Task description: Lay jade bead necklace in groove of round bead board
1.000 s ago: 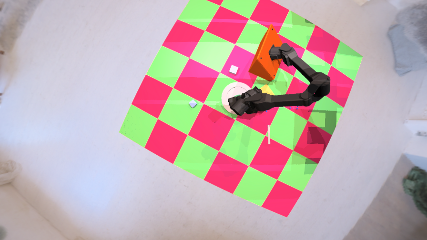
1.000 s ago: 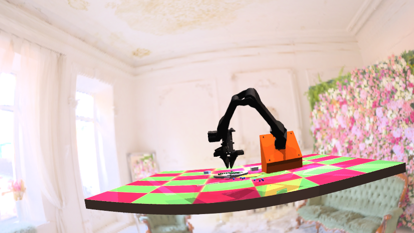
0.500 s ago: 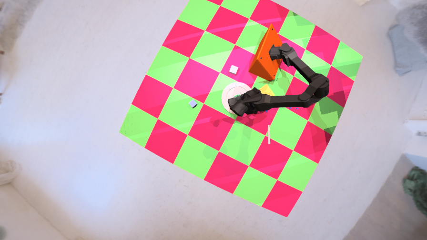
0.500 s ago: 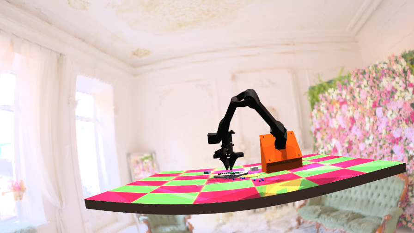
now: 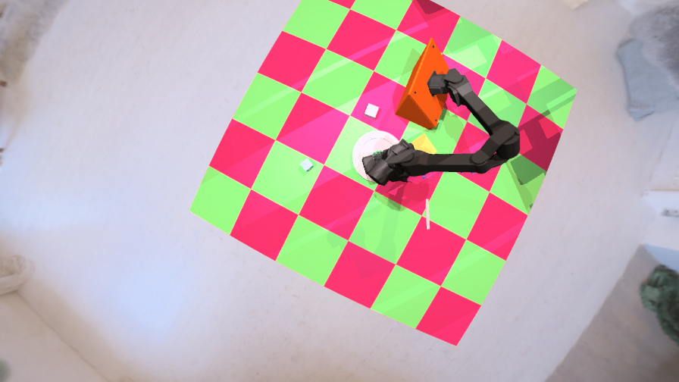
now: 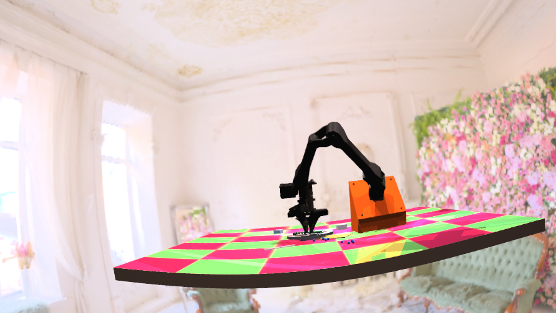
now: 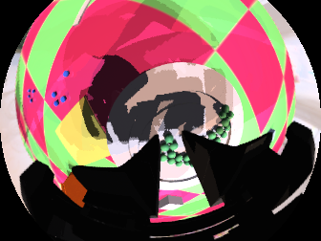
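- One black parallel-jaw gripper (image 5: 385, 164) (image 6: 308, 231) (image 7: 170, 136) points down over the bead board; its fingers converge toward the tips.
- Jaw state: partly spread, with a narrow gap between the fingertips. Green beads are visible through this gap in the wrist view; no bead is clamped.
- Task item: the jade-green bead necklace (image 5: 377, 152) (image 6: 297, 233) (image 7: 172, 154) lies on the board, bunched at and behind the fingertips. From there it curves right and upward in the wrist view to a small cluster near the board's right side. The fingers hide part of the strand.
- Round pale bead board (image 5: 359, 156) (image 6: 329, 232) (image 7: 191, 72): flat on the red-and-green checkered table (image 5: 370, 285) (image 6: 233, 281) (image 7: 258, 24), near the centre of the top view. Thin circular lines mark its face.
- Yellow flat piece (image 5: 423, 143) (image 6: 342, 235) (image 7: 83, 141): just beside the board, left of centre in the wrist view.
- Small blue beads (image 5: 423, 176) (image 6: 352, 241) (image 7: 63, 98): scattered on the table, left in the wrist view.
- White block (image 5: 371, 111) (image 6: 341, 226) (image 7: 171, 201): above the board in the top view.
- Pale blue block (image 5: 306, 164) (image 6: 278, 231): left of the board in the top view.
- Thin off-white stick (image 5: 427, 214) (image 6: 278, 247) (image 7: 81, 11): below and right of the board in the top view.
- Orange wedge-shaped mount (image 5: 417, 90) (image 6: 359, 202) (image 7: 74, 190): supports the black arm (image 5: 508, 137) (image 6: 334, 132), upper right of centre in the top view.
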Controlling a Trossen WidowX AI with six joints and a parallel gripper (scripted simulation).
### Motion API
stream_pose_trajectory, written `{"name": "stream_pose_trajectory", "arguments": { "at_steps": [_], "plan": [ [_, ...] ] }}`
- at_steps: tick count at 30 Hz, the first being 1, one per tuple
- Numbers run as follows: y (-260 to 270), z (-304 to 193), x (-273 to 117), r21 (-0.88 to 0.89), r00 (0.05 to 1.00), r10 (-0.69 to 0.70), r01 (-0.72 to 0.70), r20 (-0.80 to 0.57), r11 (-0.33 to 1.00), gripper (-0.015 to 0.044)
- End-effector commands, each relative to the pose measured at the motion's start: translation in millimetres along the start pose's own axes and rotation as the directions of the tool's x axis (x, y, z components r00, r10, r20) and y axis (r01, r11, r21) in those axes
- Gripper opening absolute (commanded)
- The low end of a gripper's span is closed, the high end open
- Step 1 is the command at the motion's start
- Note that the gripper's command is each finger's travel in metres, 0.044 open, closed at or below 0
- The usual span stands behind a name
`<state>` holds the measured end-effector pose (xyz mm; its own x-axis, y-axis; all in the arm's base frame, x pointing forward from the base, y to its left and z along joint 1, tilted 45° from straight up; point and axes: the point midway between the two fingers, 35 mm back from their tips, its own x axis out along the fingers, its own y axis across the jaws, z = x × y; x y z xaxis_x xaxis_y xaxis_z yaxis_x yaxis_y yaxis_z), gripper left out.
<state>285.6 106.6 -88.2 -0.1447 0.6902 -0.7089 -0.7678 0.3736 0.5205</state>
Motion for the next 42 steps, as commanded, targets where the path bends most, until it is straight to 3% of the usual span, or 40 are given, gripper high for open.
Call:
{"name": "stream_pose_trajectory", "arguments": {
  "at_steps": [1, 5, 42],
  "plan": [
    [0.0, 0.0, 0.0, 0.000, 1.000, 0.000, 0.000, 0.000, 1.000, 0.0094],
    [0.0, 0.0, 0.0, 0.000, 1.000, 0.000, 0.000, 0.000, 1.000, 0.0000],
    [0.5, -0.4, -1.9, 0.003, 1.000, 0.002, -0.002, 0.001, 1.000, 0.0000]
  ]
}}
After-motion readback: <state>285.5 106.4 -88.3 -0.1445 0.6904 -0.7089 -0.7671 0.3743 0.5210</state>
